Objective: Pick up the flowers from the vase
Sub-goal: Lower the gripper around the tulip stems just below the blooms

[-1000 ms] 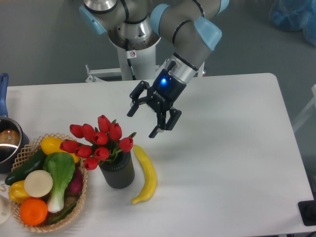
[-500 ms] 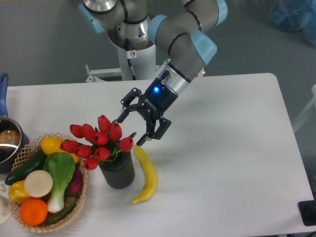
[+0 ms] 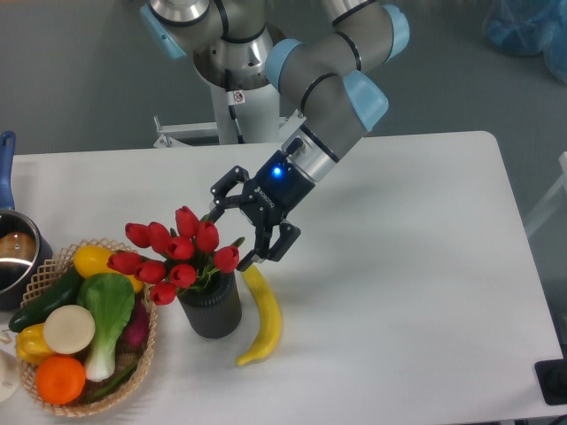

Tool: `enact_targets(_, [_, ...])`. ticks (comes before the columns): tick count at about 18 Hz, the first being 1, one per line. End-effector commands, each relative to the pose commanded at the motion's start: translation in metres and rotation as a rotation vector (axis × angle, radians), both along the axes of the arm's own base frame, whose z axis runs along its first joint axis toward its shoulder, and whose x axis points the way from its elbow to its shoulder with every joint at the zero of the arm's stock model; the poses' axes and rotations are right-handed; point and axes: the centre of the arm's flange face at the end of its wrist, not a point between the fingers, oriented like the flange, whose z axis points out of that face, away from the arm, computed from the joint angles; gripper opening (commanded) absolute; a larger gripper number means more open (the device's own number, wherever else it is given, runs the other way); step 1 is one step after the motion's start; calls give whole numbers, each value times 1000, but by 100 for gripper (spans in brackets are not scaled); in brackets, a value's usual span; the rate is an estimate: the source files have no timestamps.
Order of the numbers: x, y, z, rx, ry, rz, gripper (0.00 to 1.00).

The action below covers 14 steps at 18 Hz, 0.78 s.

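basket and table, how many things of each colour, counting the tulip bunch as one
red: 1, the flowers
yellow: 3, banana, two yellow vegetables
green: 3, bok choy, cucumber, green chili
orange: 1, orange
white: 1, round white piece
purple: 1, partly hidden item
dark grey: 1, the vase
total: 11

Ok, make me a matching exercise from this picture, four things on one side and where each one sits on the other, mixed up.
Things:
1. flowers
2. banana
3. orange
4. gripper

Places:
A. in the wicker basket
B. in the vase
C. above the table, jaws open, beside the blooms
D. flat on the table, right of the vase

Pairs: 1-B, 2-D, 3-A, 4-C
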Motion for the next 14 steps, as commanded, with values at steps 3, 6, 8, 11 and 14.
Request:
enact_targets(3, [2,7,-1,-1,-1,-13,100])
enact_targets(6, [1,13,-3,-1,-1,-21,100])
enact_targets(8, [2,20,-3,1,1,-34,100])
enact_targets(11, [5,25,-3,4,3,-45,100])
enact_targets(14, [8,29,-6,2,0,-55,100])
